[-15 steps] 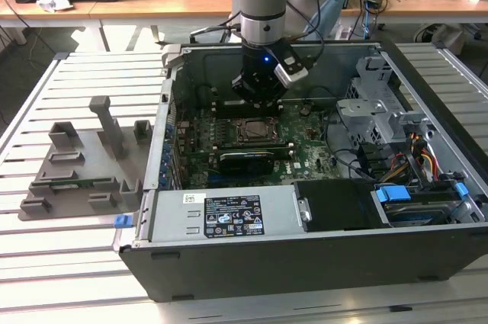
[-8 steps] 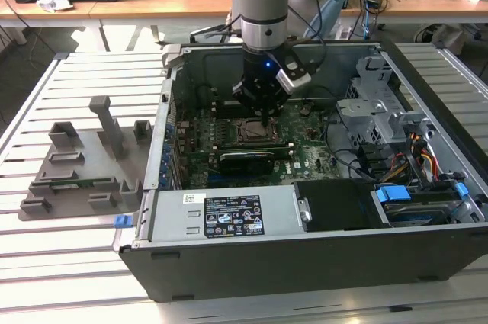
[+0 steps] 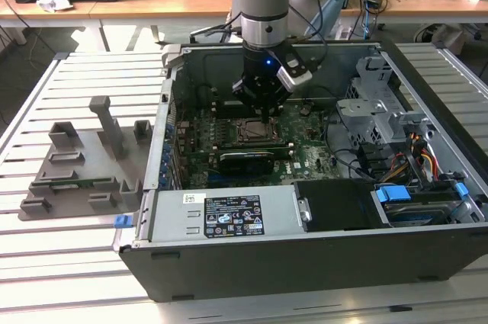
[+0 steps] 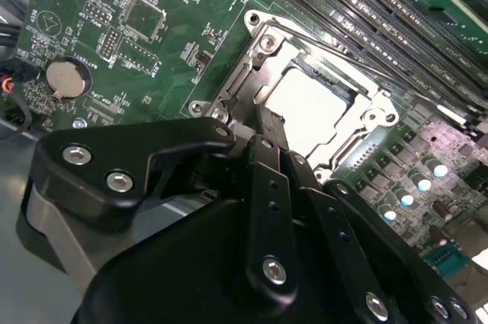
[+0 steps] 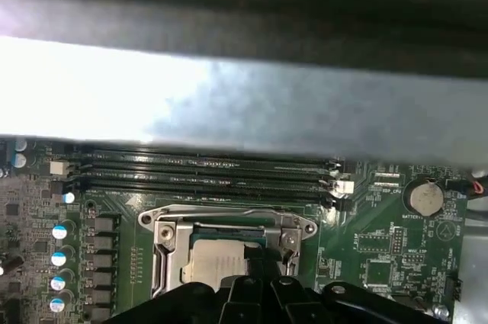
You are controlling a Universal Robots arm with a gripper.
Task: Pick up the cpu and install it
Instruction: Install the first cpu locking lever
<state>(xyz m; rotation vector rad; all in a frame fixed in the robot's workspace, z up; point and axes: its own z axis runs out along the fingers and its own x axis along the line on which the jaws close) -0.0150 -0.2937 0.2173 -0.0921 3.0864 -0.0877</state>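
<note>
In the second wrist view the black claw [image 4: 268, 122] covers the near corner of the socket frame [image 4: 252, 49], and one edge of the cpu [image 4: 309, 107] lies behind its linkage. The cpu's top is washed out by glare, so its print is not readable. Where the fingertips end (behind the claw's own body) I cannot tell, nor if they touch the cpu. In the first wrist view the near part of the cpu [image 5: 217, 263] is cut off by the claw and by the picture's edge, and a blurred grey band [image 5: 244, 103] hides what lies behind it. In the exterior view the claw [image 3: 264, 117] hides only the back right part of the socket frame [image 3: 245, 130].
</note>
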